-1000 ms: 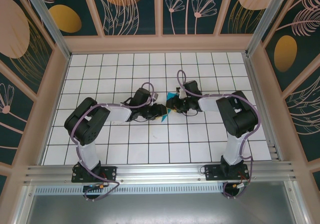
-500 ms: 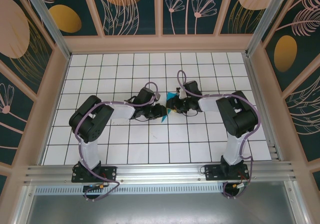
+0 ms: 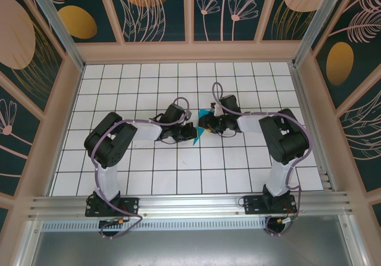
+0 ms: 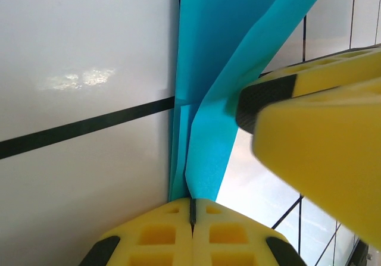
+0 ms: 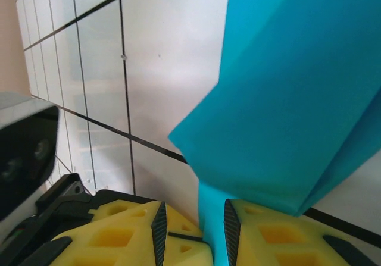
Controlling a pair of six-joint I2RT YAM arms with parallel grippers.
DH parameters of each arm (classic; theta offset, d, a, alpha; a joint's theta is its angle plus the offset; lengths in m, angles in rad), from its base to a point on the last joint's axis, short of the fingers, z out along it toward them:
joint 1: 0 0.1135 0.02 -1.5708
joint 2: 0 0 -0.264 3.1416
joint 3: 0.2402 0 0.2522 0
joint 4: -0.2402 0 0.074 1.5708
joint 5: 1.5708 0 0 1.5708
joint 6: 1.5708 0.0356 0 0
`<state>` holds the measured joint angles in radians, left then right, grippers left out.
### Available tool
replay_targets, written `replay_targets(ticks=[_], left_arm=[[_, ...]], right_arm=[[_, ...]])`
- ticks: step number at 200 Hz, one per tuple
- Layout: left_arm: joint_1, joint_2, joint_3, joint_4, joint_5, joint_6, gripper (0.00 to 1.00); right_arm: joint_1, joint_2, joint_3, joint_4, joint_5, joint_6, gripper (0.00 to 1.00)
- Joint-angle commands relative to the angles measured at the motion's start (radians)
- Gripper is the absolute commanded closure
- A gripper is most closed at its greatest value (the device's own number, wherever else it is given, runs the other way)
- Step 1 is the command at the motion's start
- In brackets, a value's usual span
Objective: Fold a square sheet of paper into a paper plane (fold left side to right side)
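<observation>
The square sheet of paper [image 3: 199,133] is teal and partly folded, and it sits between the two grippers at the middle of the table. In the left wrist view the paper [image 4: 226,52] rises as creased layers. My left gripper [image 4: 192,202] is shut on its lower edge, jaws pressed together. It is seen from above as the left gripper [image 3: 191,135]. My right gripper [image 5: 193,218] stands with a gap between its pads. A flap of the paper [image 5: 297,99] hangs down in that gap against the right pad. The right gripper [image 3: 206,123] sits just right of the left one.
The white grid table [image 3: 149,177] is ringed by a beige frame [image 3: 71,99]. A yellow finger of the right gripper [image 4: 315,147] looms close in the left wrist view. Both forearms lie across the table's middle row, leaving free tiles in front and behind.
The left gripper has closed onto the paper's edge and sunk slightly toward the table. The right gripper has kept its place and opening.
</observation>
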<state>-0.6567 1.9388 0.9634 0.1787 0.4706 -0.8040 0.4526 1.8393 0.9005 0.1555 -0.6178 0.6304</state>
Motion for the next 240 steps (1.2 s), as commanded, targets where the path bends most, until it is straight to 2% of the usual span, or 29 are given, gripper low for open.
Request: replay_targets(ticks=[1,38,83,131,178,240], left_arm=[[-0.002,0.052,-0.004,-0.04,-0.019,0.001,1.0],[-0.003,0.063,-0.009,-0.035,-0.011,-0.004,1.0],[-0.001,0.066,-0.005,-0.041,-0.01,-0.004,1.0],[-0.001,0.065,-0.005,-0.052,-0.012,-0.003,1.0],[0.005,0.078,-0.011,-0.08,-0.026,0.009,1.0],[0.011,0.086,-0.042,-0.08,-0.03,0.007,1.0]], right_arm=[[-0.021,-0.075,-0.012,-0.023,0.011,-0.022,0.66],[-0.036,-0.121,-0.022,-0.054,0.014,-0.041,0.66],[0.014,-0.049,0.015,-0.027,0.007,-0.022,0.68],[0.022,0.018,0.052,-0.051,0.063,-0.052,0.68],[0.022,0.053,0.106,-0.159,0.174,-0.134,0.68],[0.016,0.085,0.14,-0.2,0.228,-0.176,0.67]])
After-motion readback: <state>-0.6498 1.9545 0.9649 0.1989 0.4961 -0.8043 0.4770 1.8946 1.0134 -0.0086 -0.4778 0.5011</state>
